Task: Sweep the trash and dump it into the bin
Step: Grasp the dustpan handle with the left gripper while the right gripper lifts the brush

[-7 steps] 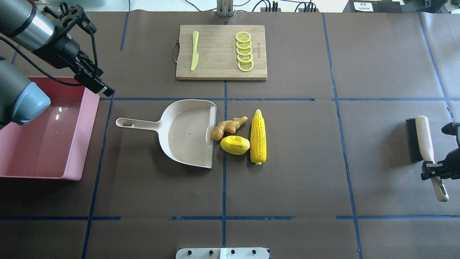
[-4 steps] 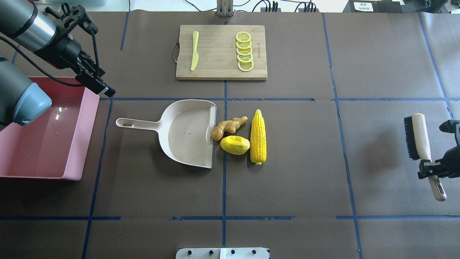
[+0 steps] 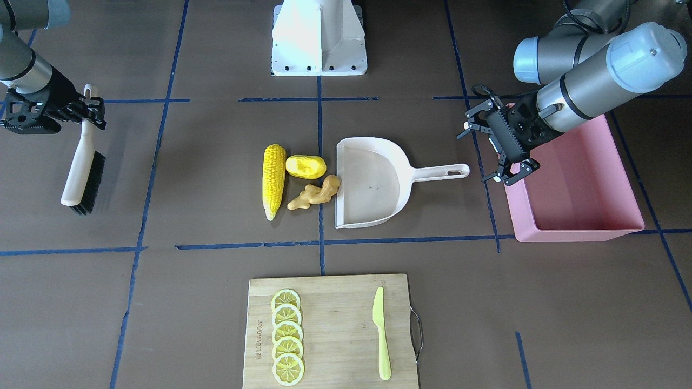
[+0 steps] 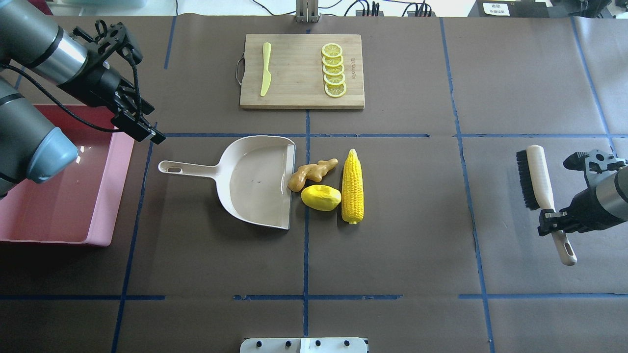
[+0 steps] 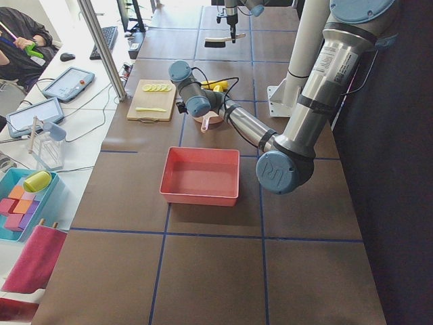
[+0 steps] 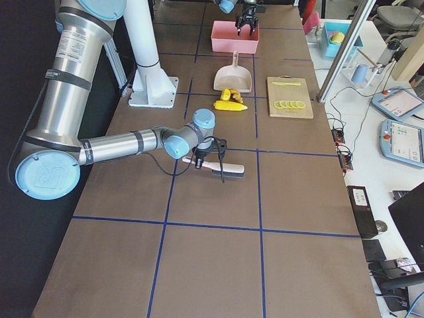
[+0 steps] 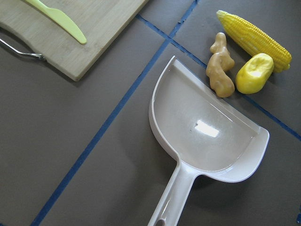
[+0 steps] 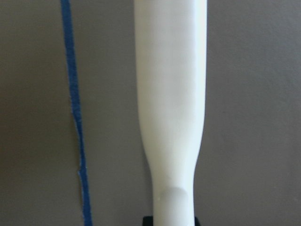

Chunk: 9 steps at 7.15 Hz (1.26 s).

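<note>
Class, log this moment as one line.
right gripper: shut on white-handled black-bristled brush | left gripper: open, near pink plastic tub | yellow corn cob, yellow oval fruit piece, tan ginger root: unswept beside beige plastic dustpan

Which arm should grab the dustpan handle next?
Left. The left gripper hovers open just beyond the end of the dustpan handle, beside the bin. The right gripper is shut on the brush, well away on the far side of the corn cob.
</note>
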Each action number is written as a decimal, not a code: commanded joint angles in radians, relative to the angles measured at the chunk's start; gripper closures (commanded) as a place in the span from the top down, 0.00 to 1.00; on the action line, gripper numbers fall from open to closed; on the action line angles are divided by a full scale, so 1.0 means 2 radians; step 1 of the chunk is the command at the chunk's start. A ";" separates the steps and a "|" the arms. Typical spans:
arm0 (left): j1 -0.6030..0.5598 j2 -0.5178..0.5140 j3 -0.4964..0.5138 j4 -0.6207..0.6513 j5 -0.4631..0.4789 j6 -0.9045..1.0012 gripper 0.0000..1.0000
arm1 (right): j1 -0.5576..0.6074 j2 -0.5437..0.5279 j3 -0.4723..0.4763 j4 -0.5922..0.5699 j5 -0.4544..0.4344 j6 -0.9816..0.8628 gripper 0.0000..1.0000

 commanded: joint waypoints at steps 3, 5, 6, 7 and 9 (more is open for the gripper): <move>0.078 -0.004 0.016 -0.011 0.093 0.080 1.00 | 0.018 0.093 0.041 -0.159 0.022 -0.002 0.00; 0.089 -0.008 0.031 -0.013 0.093 0.121 1.00 | 0.018 0.099 0.044 -0.170 0.020 -0.001 0.00; 0.095 -0.009 0.033 -0.014 0.093 0.124 1.00 | 0.015 0.102 0.044 -0.170 0.019 -0.001 0.00; 0.098 -0.014 0.041 -0.013 0.093 0.129 1.00 | 0.014 0.102 0.044 -0.170 0.019 -0.001 0.00; 0.107 -0.015 0.053 -0.012 0.094 0.129 1.00 | 0.014 0.102 0.044 -0.170 0.019 -0.001 0.00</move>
